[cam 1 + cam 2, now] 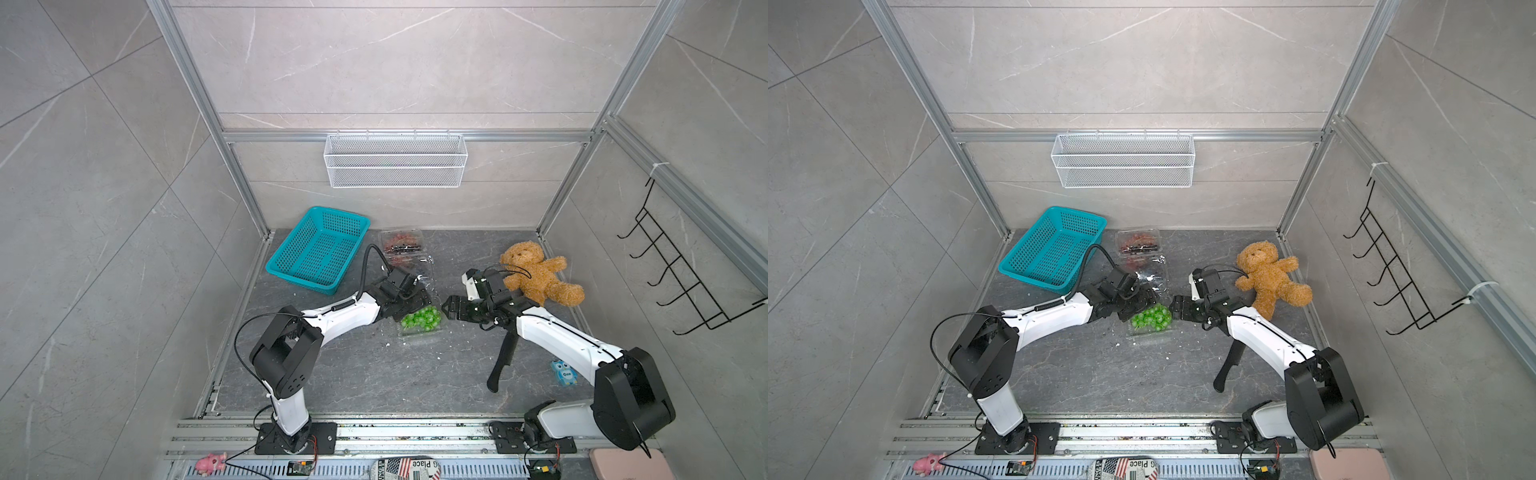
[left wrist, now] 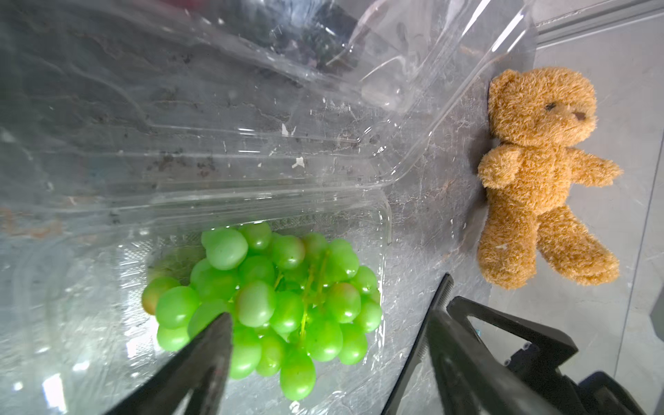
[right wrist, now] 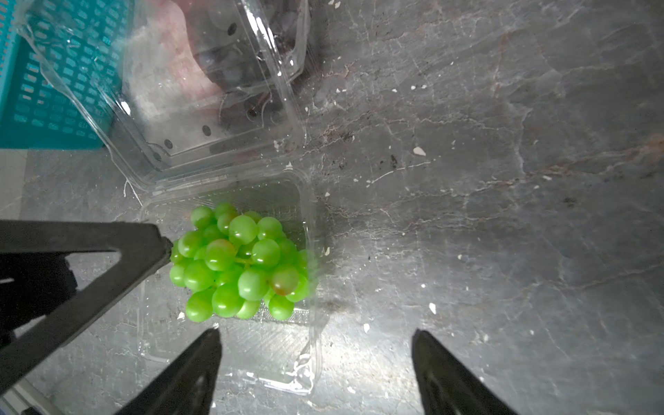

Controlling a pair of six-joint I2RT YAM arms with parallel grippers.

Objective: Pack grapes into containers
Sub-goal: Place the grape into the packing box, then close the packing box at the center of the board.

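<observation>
A bunch of green grapes (image 1: 420, 319) (image 2: 273, 298) (image 3: 239, 262) lies in the tray of an open clear container (image 1: 419, 337) (image 3: 310, 341) at mid-table, its lid (image 3: 201, 107) folded back. My left gripper (image 1: 411, 308) (image 2: 335, 297) is open and straddles the bunch from the left without holding it. My right gripper (image 1: 446, 308) (image 3: 316, 332) is open at the tray's right edge, with nothing between its fingers. Further back, clear containers (image 1: 401, 245) hold red and dark grapes.
A teal basket (image 1: 320, 253) stands at the back left and a brown teddy bear (image 1: 536, 274) lies at the right, close behind my right arm. A black knife-like tool (image 1: 503, 361) and a small blue owl item (image 1: 564, 372) lie near the front right. A white wire basket (image 1: 395, 160) hangs on the back wall.
</observation>
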